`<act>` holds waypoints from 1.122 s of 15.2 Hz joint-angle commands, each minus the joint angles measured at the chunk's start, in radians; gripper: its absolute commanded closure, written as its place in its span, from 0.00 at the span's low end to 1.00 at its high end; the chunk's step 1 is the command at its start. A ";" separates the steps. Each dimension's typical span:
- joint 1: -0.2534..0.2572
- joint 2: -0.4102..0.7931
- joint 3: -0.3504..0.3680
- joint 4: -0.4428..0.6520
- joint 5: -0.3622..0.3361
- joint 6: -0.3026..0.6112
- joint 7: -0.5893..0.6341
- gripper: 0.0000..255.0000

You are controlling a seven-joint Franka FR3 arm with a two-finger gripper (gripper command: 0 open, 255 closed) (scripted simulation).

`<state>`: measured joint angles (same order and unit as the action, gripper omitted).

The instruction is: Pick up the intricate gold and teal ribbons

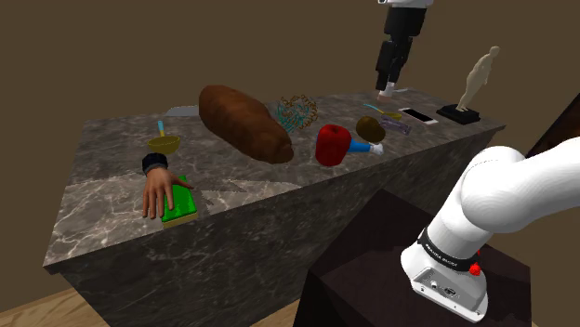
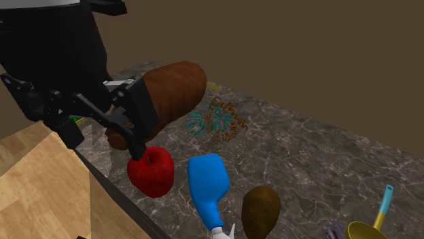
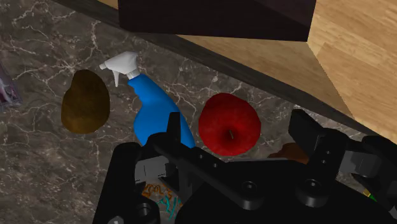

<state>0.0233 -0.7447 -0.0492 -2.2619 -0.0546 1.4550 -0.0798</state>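
Reading as a room in a home. Dark marble surface (image 1: 112,200) is carrying mixed household stuff: red apple (image 1: 332,145), blue spray bottle (image 2: 207,183), big brown loaf (image 1: 243,123), green sponge (image 1: 181,202), phone (image 1: 418,116), pale figurine (image 1: 478,82) on a black base, gold and teal ribbons (image 1: 296,111). Wood plank floor (image 3: 356,38) is showing below the surface's edge. Plain brown walls (image 1: 139,46) are closing in behind, domestic-looking.
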 commanded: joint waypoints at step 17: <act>-0.061 0.501 0.156 0.166 -0.089 0.410 0.395 0.00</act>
<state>-0.0326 -0.2830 0.0996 -2.1189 -0.1303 1.8439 0.2874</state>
